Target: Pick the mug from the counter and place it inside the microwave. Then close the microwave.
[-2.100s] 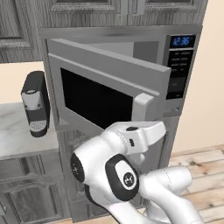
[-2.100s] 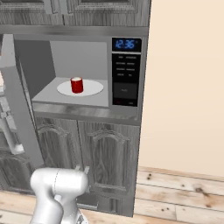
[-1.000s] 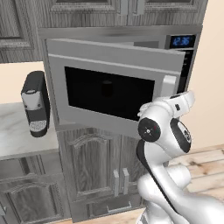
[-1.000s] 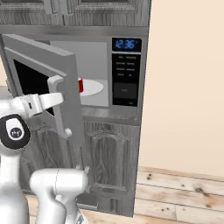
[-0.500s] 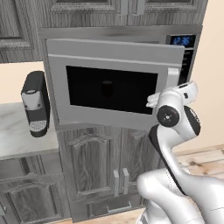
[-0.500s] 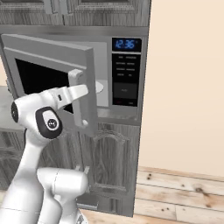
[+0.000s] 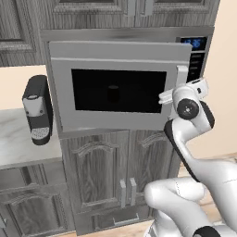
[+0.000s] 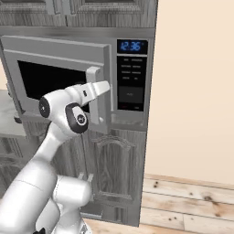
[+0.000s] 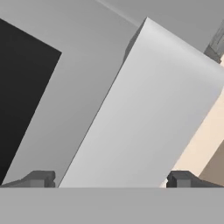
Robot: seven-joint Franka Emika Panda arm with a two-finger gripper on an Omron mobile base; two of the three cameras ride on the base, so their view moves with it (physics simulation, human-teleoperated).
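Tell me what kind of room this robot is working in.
A simulated home kitchen, most likely: a built-in microwave with a keypad and blue clock, grey wood-grain cabinets above and below it, and a small black coffee machine on a marbled counter.

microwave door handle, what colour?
Pale silver-grey, a plain vertical bar. The handle on the microwave door shows best in the hand view.

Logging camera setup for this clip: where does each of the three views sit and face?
Left base view: behind-left, facing the microwave; arm lower right.
Right base view: behind-right, facing the same microwave, keypad side; arm lower left.
Hand view: on the hand, close on the door handle between open jaws.
Both base views share microwave, handle and arm.
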